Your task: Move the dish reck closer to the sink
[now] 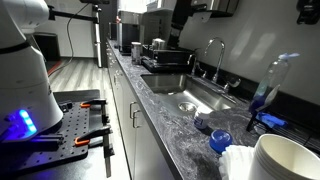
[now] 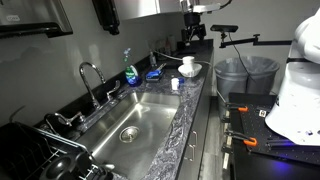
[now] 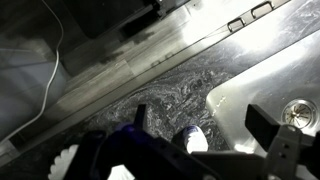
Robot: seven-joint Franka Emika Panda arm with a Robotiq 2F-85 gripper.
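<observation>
The dish reck is a low black wire rack with a blue piece. It sits on the grey marbled counter against the back wall, beside the sink's end, in both exterior views (image 1: 262,122) (image 2: 155,73). The steel sink (image 1: 195,95) (image 2: 140,120) with its curved faucet (image 1: 215,50) (image 2: 90,75) lies mid-counter. In the wrist view my gripper (image 3: 199,116) is open and empty, high above the counter next to the sink's corner (image 3: 260,85). A blue object (image 3: 130,148) and a small white round thing (image 3: 190,140) lie below the jaws. I can make out the gripper in the exterior views.
A stack of white bowls (image 1: 285,160) (image 2: 187,67) stands at the counter's end by the rack. A soap bottle (image 1: 275,80) (image 2: 130,70) stands at the wall. A dark tray with metal pots (image 1: 160,55) sits beyond the sink. The robot base (image 2: 295,90) stands beside the cabinets.
</observation>
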